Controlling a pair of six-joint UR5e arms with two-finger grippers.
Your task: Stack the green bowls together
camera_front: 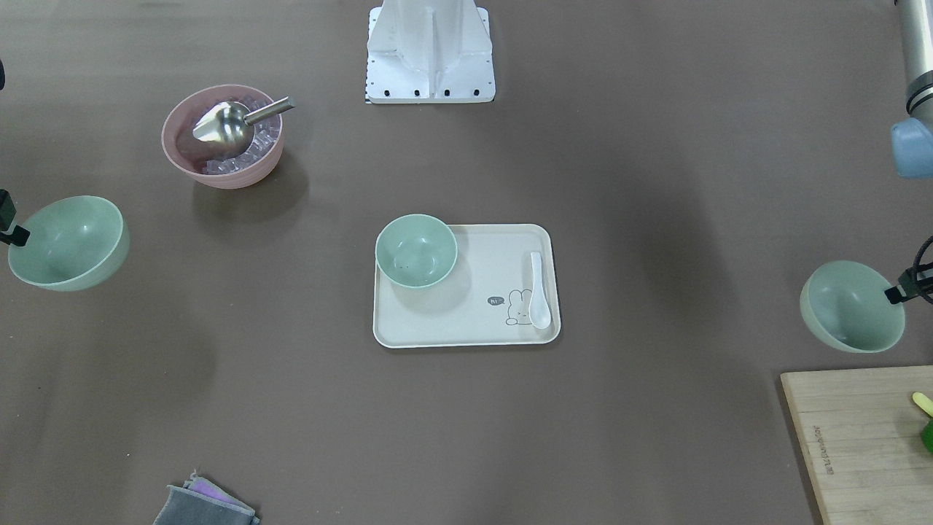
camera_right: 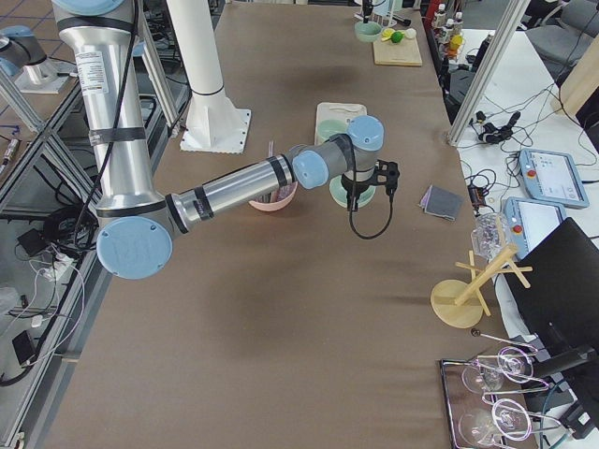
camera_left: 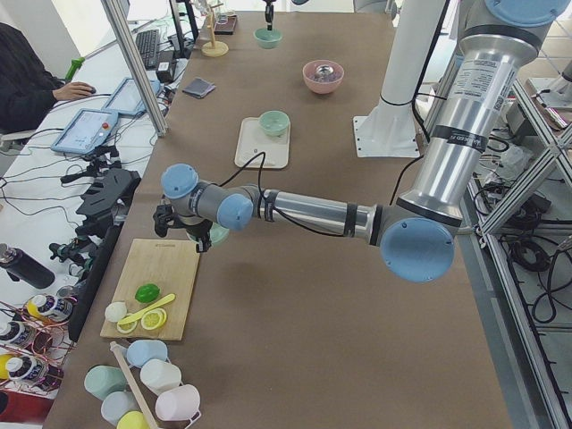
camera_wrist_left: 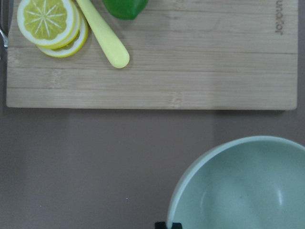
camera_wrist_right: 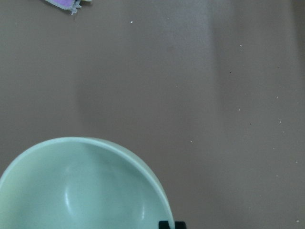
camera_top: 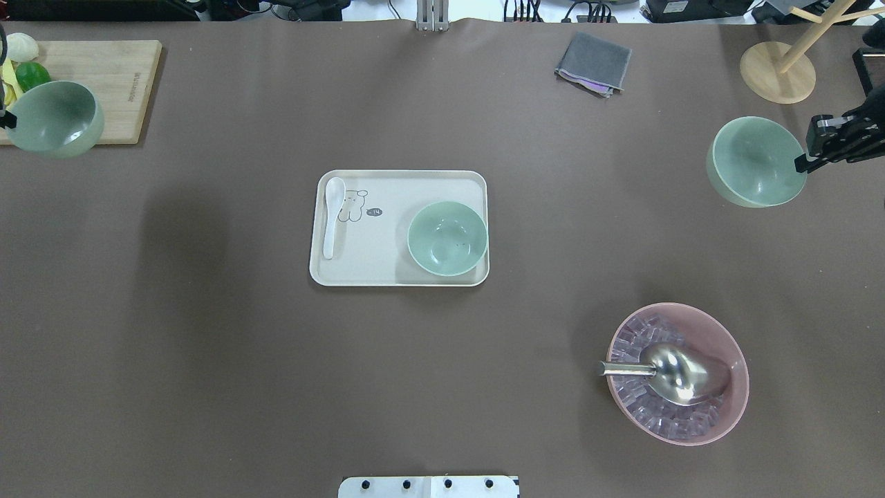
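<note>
- Left gripper point(camera_front: 894, 294) pinches the rim of one green bowl point(camera_front: 849, 306), tilted, near the far-left corner of the desk point(camera_front: 466, 437).
- Right gripper point(camera_top: 800, 164) pinches a second bowl point(camera_top: 755, 162) by its rim at the right edge.
- Third bowl point(camera_top: 447, 238) sits on the tray point(camera_top: 387, 273), mid-desk.
- Likely the carrying step; next, centre a held bowl over the third, level it, lower.

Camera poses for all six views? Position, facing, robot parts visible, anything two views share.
Front-facing: across the table, facing the robot; base at top.
Overhead: above the table, looking down; right gripper at right.
Exterior left: table's left end; left arm near.
Exterior right: right end; right arm near.
Left wrist: down on left-held bowl, cutting board; left fingertip at bottom.
Right wrist: down on right-held bowl; right fingertip too.
Shared: front and overhead both show tray bowl.
</note>
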